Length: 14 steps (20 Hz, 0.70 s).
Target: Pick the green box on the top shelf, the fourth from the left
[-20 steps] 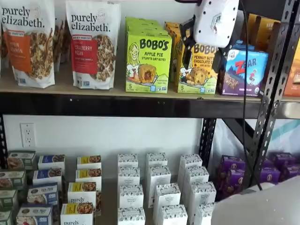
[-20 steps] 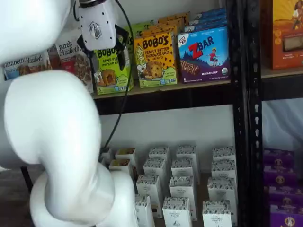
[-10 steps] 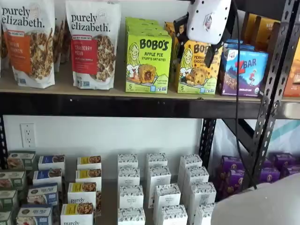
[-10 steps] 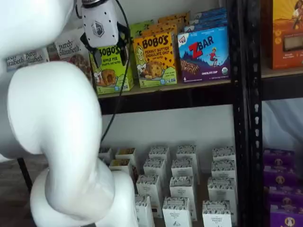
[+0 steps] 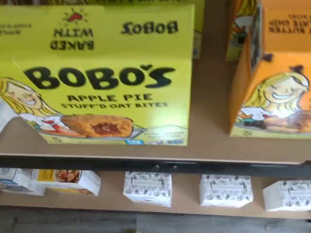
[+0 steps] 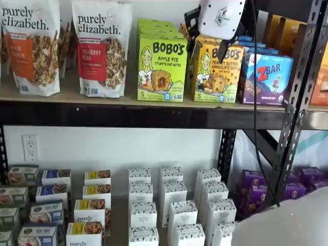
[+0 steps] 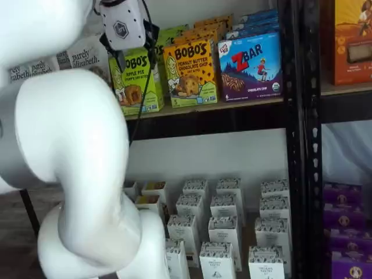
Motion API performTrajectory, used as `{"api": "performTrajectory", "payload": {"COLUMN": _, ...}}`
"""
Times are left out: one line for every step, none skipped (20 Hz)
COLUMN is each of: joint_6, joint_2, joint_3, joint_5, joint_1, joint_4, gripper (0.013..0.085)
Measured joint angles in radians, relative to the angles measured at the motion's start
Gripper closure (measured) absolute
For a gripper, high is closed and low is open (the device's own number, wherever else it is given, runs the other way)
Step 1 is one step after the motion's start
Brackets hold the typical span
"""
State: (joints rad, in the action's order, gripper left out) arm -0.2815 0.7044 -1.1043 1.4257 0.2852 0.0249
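Observation:
The green box point(image 6: 162, 69) is a lime-green Bobo's Apple Pie carton standing at the front of a row of alike boxes on the top shelf point(image 6: 128, 117). It also shows in a shelf view point(image 7: 139, 78), and it fills much of the wrist view point(image 5: 102, 87). My gripper point(image 6: 206, 38) hangs high in front of the shelf, over the top of the yellow-orange Bobo's box point(image 6: 218, 72), right of the green box. In a shelf view the gripper point(image 7: 135, 51) stands before the green box's upper part. Its black fingers point(image 7: 118, 58) stand apart and hold nothing.
Purely Elizabeth granola bags point(image 6: 102, 48) stand left of the green box, and a blue ZBar box point(image 6: 266, 77) stands at the right. Dark perforated uprights point(image 6: 297, 102) frame the right side. White cartons point(image 6: 169, 205) fill the lower shelf. My white arm point(image 7: 64, 145) covers the left part.
The gripper has moved up and to the left along the top shelf, from in front of the ZBar and yellow-orange boxes toward the green box. The boxes have not moved.

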Motion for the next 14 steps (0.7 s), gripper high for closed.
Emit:
{"api": "performTrajectory", "payload": {"joint_6": 0.000, "joint_2": -0.009, "joint_3": -0.006, "joint_5": -0.003, "joint_1": 0.000, "joint_4": -0.004, "gripper": 0.0130}}
{"api": "performTrajectory", "payload": {"joint_6": 0.001, "joint_2": -0.015, "joint_3": -0.011, "joint_5": -0.008, "joint_1": 0.000, "joint_4": -0.007, "gripper": 0.0130}}
{"api": "performTrajectory", "payload": {"joint_6": 0.002, "joint_2": -0.021, "joint_3": -0.013, "joint_5": -0.016, "joint_1": 0.000, "joint_4": -0.010, "gripper": 0.0130}}
{"api": "performTrajectory", "payload": {"joint_6": 0.005, "joint_2": -0.027, "joint_3": -0.016, "joint_5": -0.026, "joint_1": -0.001, "joint_4": -0.016, "gripper": 0.0130}}
{"api": "performTrajectory", "payload": {"joint_6": 0.007, "joint_2": -0.033, "joint_3": -0.020, "joint_5": -0.034, "joint_1": -0.003, "joint_4": -0.021, "gripper": 0.0130}}
{"api": "performTrajectory", "payload": {"joint_6": 0.009, "joint_2": -0.041, "joint_3": -0.025, "joint_5": -0.040, "joint_1": -0.004, "joint_4": -0.025, "gripper": 0.0130}}
{"api": "performTrajectory", "payload": {"joint_6": 0.010, "joint_2": -0.050, "joint_3": -0.033, "joint_5": -0.043, "joint_1": -0.004, "joint_4": -0.029, "gripper": 0.0130}}
{"api": "performTrajectory", "payload": {"joint_6": 0.010, "joint_2": -0.059, "joint_3": -0.040, "joint_5": -0.044, "joint_1": -0.004, "joint_4": -0.031, "gripper": 0.0130}}
{"api": "performTrajectory", "payload": {"joint_6": 0.010, "joint_2": -0.068, "joint_3": -0.048, "joint_5": -0.044, "joint_1": -0.004, "joint_4": -0.033, "gripper": 0.0130}}
{"api": "performTrajectory", "payload": {"joint_6": 0.008, "joint_2": -0.077, "joint_3": -0.057, "joint_5": -0.041, "joint_1": -0.002, "joint_4": -0.034, "gripper": 0.0130}}
{"api": "performTrajectory", "payload": {"joint_6": 0.007, "joint_2": -0.088, "joint_3": -0.067, "joint_5": -0.039, "joint_1": -0.001, "joint_4": -0.034, "gripper": 0.0130}}
{"api": "performTrajectory", "payload": {"joint_6": 0.007, "joint_2": -0.097, "joint_3": -0.075, "joint_5": -0.038, "joint_1": 0.000, "joint_4": -0.036, "gripper": 0.0130}}
{"api": "performTrajectory", "payload": {"joint_6": 0.006, "joint_2": -0.106, "joint_3": -0.083, "joint_5": -0.036, "joint_1": 0.001, "joint_4": -0.037, "gripper": 0.0130}}
{"api": "performTrajectory", "payload": {"joint_6": 0.005, "joint_2": -0.113, "joint_3": -0.090, "joint_5": -0.036, "joint_1": 0.001, "joint_4": -0.037, "gripper": 0.0130}}
